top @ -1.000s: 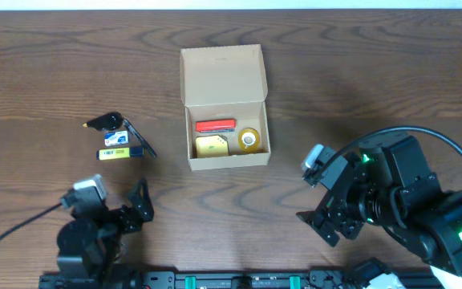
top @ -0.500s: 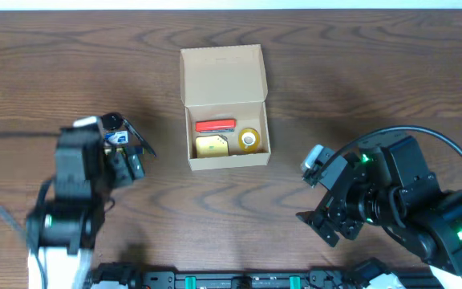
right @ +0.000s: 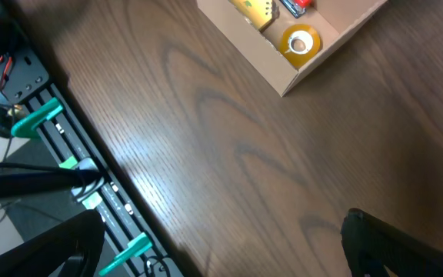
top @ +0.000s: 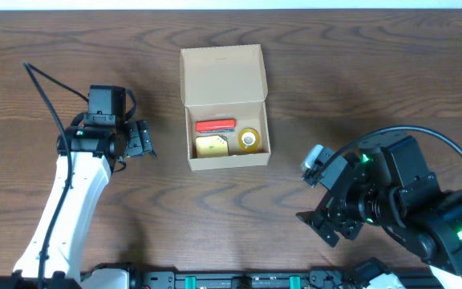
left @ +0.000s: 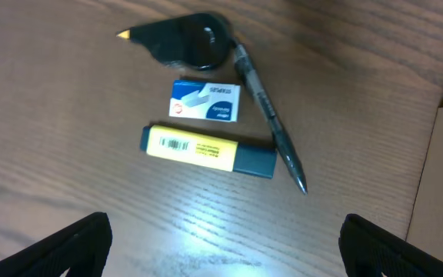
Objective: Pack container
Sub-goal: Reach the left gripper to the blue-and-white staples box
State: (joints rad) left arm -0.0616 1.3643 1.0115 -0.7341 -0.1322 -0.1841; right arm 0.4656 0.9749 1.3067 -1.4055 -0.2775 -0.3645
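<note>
Below the left gripper (left: 221,250), spread wide and empty, lie a highlighter (left: 208,151), staples box (left: 204,101) and pen (left: 269,115), mostly hidden overhead by its arm. To its right the container (top: 221,76), long side crosswise, stands open, lid pointing away from the robot; right gripper (right: 221,250) likewise wide, empty.
</note>
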